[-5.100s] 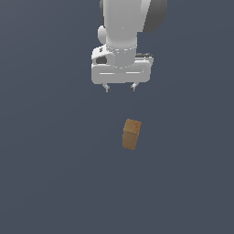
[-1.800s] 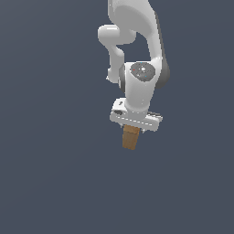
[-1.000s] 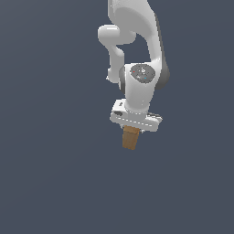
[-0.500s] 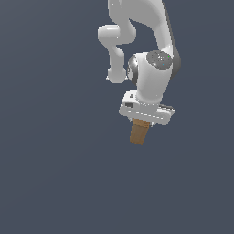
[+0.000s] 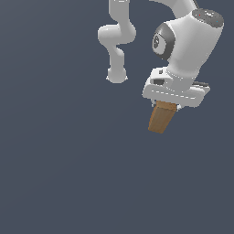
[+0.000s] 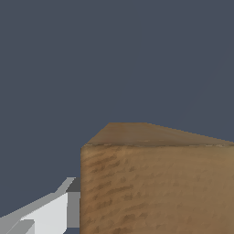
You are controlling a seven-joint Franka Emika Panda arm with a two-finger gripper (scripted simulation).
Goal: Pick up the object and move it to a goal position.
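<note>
The object (image 5: pixel 161 119) is a small brown elongated block hanging tilted below the white hand, lifted off the grey floor. My gripper (image 5: pixel 167 107) is shut on the object's upper end; its fingertips are hidden behind the block and the hand. In the wrist view the object (image 6: pixel 155 183) fills much of the picture as a brown textured face with a narrower face beyond it. One white finger (image 6: pixel 45 212) shows beside it.
A plain dark grey floor (image 5: pixel 59 173) lies all around. The white arm's links (image 5: pixel 116 41) rise behind the hand toward the exterior view's upper left. No goal marker shows in either view.
The hand has carried the block up off the floor and toward the exterior view's right. Five seconds ago the gripper hung open above the block lying on the floor.
</note>
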